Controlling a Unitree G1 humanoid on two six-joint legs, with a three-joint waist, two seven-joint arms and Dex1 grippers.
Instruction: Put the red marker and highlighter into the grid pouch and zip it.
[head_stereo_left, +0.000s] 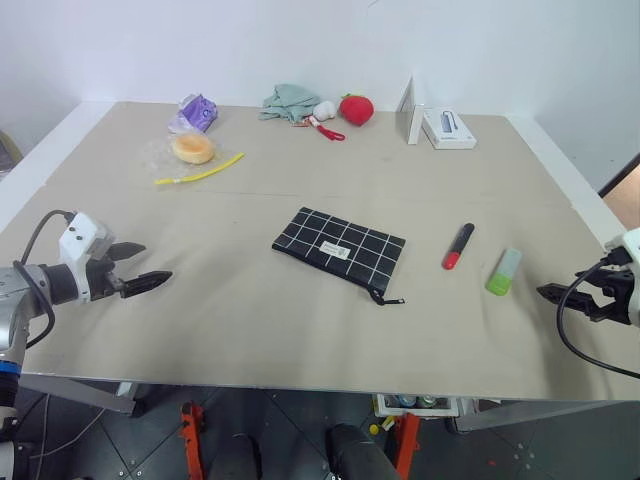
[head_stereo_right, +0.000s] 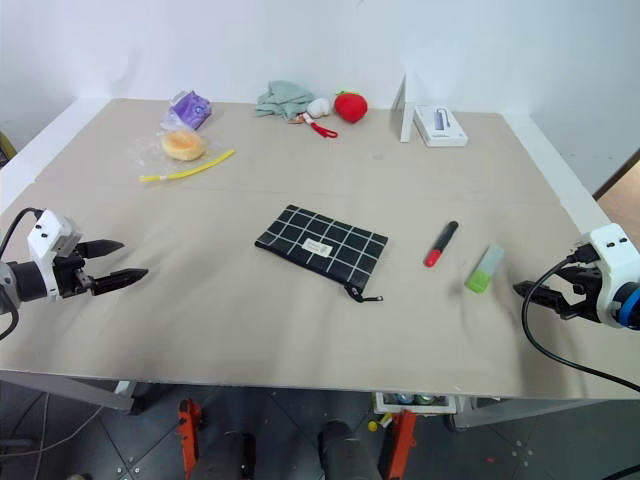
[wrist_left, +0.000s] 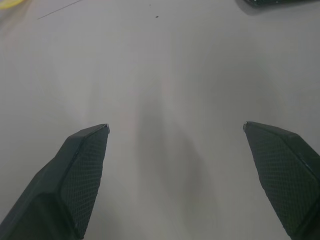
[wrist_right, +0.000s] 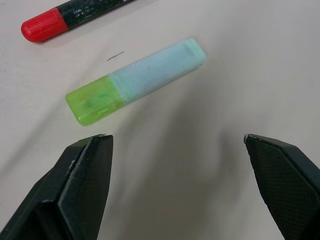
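The grid pouch (head_stereo_left: 340, 245), black with white lines, lies flat at the table's middle with its zipper pull toward the near edge. To its right lies the red marker (head_stereo_left: 458, 246), black-barrelled with a red end. Just right of that is the light-green highlighter (head_stereo_left: 504, 271). My right gripper (head_stereo_left: 558, 288) hovers open at the right edge, a short way from the highlighter (wrist_right: 135, 80), with the marker (wrist_right: 50, 22) beyond it. My left gripper (head_stereo_left: 157, 261) stands open over bare table at the left, well apart from the pouch, whose corner (wrist_left: 280, 2) shows in the left wrist view.
Along the back stand a purple bag (head_stereo_left: 197, 112), a wrapped bun (head_stereo_left: 192, 148), a yellow strip (head_stereo_left: 200, 173), a teal cloth (head_stereo_left: 290, 100), a red strawberry plush (head_stereo_left: 356, 109) and a white box (head_stereo_left: 447, 129). The table's front edge (head_stereo_left: 300, 383) runs close below both grippers.
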